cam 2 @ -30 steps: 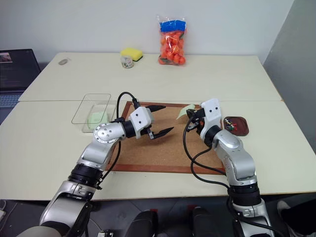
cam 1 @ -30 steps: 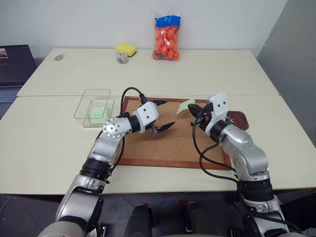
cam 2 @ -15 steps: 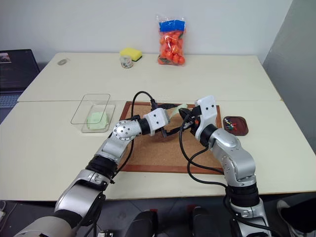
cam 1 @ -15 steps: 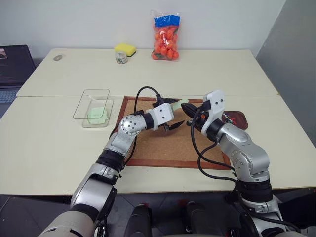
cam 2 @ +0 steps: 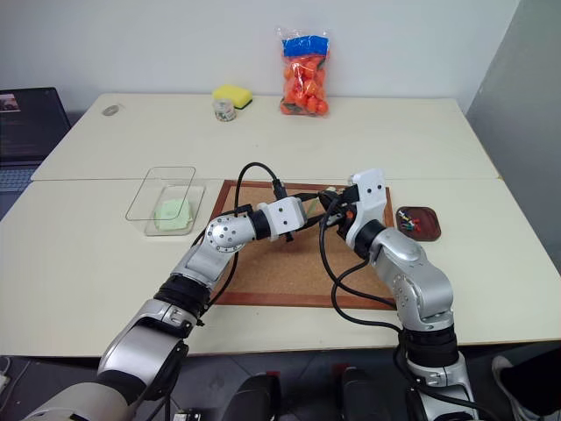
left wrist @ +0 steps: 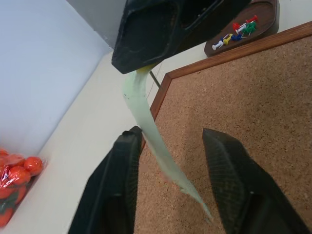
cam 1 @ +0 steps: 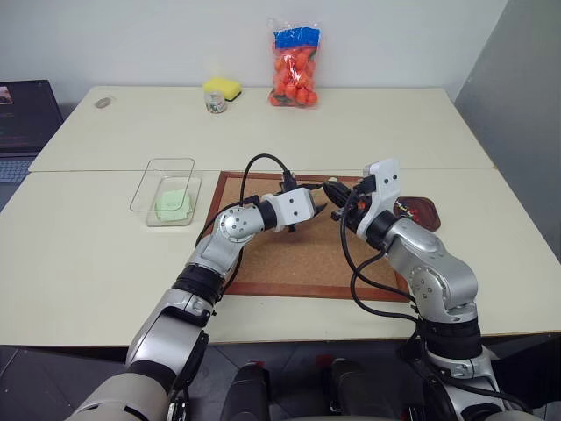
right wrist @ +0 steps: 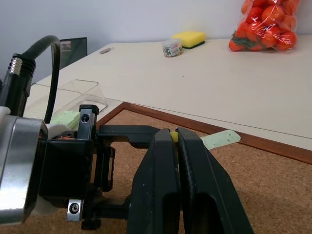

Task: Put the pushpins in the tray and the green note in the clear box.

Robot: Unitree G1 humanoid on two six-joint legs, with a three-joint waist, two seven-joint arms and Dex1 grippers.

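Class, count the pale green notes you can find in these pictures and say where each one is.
2. One green note lies in the clear box; another green note hangs from a yellow pushpin pinched in the right gripper, over the corkboard's edge.

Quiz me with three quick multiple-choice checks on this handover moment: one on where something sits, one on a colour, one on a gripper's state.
1. Where do the pushpins lie?
A. in the reddish-brown tray
B. in the clear box
C. scattered on the corkboard

2. What colour is the sponge at the far side of the table?
A. blue
B. yellow
C. white

3. How do the right gripper fingers stand?
A. wide open, holding nothing
B. shut on the green note
C. shut on a pushpin

Answers:
1. A: the left wrist view shows the coloured pins inside the dish, beyond the corkboard.
2. B: it shows yellow beside the small jar.
3. C: the right wrist view shows the fingers pressed together on a yellow pushpin in the pale green slip, which hangs between the left gripper fingers.
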